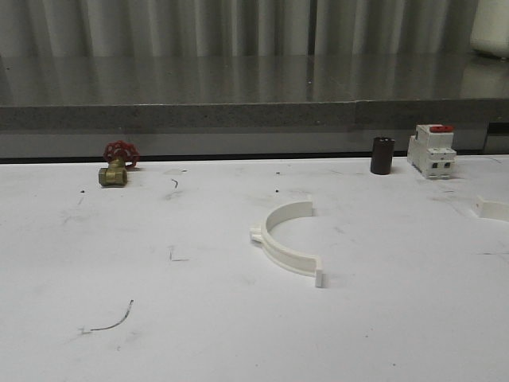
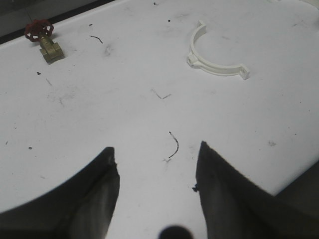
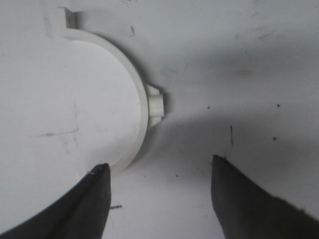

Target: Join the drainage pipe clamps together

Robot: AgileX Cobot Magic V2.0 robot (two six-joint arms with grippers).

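No readable text or markings

No letters, numbers, brand names or signs can be made out on anything. The white breaker (image 1: 432,150) with the red top is seen at the far right of the table in the front view, but any print on its face is too small and blurred to be read. The clamp halves, the valve and the dark cylinder are seen as plain surfaces with no legible marks.

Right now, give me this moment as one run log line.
stage: approach | left tool: open, empty, above table | right tool: open over second clamp half | center clamp half: untouched | clamps: unjoined
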